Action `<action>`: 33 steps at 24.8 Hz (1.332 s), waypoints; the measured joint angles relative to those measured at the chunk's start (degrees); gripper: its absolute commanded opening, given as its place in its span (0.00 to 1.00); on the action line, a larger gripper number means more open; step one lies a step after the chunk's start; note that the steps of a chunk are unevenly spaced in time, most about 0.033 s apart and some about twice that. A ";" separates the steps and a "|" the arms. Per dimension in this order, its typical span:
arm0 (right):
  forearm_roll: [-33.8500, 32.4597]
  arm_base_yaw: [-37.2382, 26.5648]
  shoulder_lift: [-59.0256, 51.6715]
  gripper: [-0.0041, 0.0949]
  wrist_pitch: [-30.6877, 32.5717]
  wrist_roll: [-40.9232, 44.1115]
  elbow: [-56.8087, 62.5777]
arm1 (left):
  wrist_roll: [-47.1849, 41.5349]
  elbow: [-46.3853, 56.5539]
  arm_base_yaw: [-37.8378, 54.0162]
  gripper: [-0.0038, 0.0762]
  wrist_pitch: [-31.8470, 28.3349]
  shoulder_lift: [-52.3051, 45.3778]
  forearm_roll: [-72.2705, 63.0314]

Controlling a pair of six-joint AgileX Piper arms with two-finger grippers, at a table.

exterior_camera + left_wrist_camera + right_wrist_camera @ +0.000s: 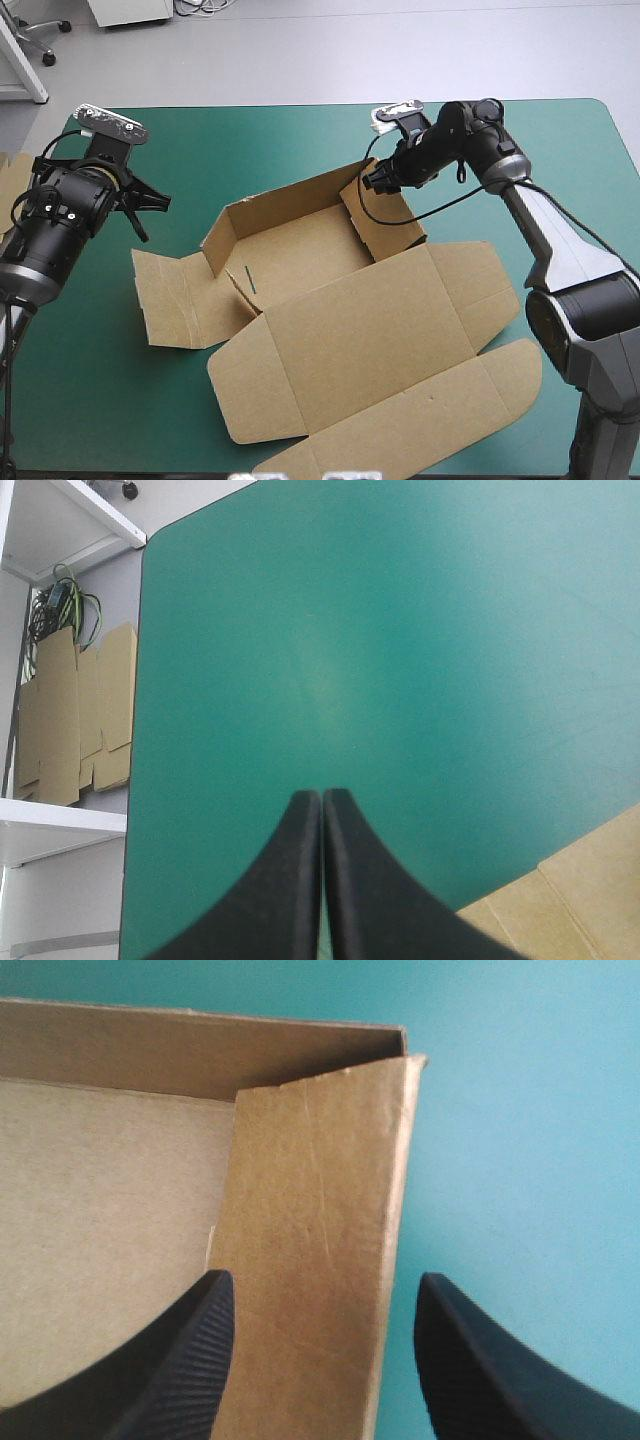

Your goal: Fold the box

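box (370, 340) on teal-green cover (400, 630), long axis from raised tray, far, to flat lid, near-right | my right gripper (325, 1280) spread — straddling its right wall | my left gripper (322, 795) pressed together, left of box

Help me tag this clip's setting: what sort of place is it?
Likely a robot lab workbench: a table with a teal-green cover, a half-folded box at the right gripper, and spare board beside the table's left edge.
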 measured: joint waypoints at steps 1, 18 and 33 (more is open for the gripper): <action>-0.23 0.00 0.00 0.56 3.64 0.56 -3.54 | 0.00 0.00 0.00 0.04 0.00 0.00 0.00; -2.66 0.04 -3.21 0.53 9.25 6.09 5.31 | 0.21 0.00 0.00 0.04 -0.02 0.00 -0.53; -1.34 0.04 -2.76 0.53 8.85 5.86 5.55 | 0.21 0.00 0.00 0.04 -0.08 0.00 -1.91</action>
